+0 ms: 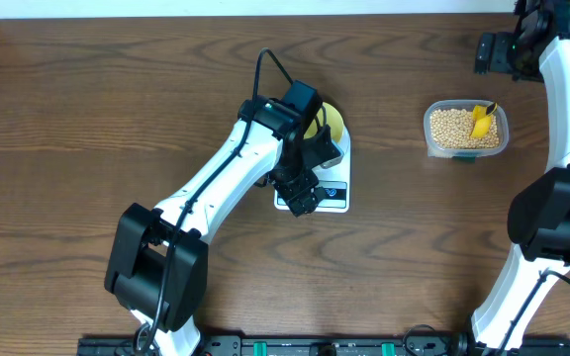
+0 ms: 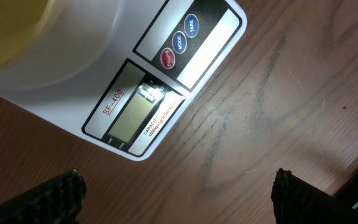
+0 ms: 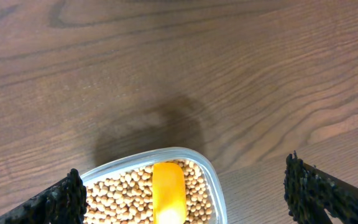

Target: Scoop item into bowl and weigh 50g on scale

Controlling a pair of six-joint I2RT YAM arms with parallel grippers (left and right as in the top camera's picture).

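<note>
My left gripper [image 2: 182, 208] has its jaws wide apart and holds nothing. It hangs just over the front of the scale [image 2: 104, 68], near the buttons, so I think the next job is to press one. The bowl [image 1: 331, 121] sits on the scale, ready for weighing. My right gripper [image 3: 185, 202] is wide apart and empty too, near the tub [image 3: 211, 177]. The beans [image 3: 126, 193] are in the tub, with the yellow scoop [image 3: 168, 186] lying in them, easy to grab.
</note>
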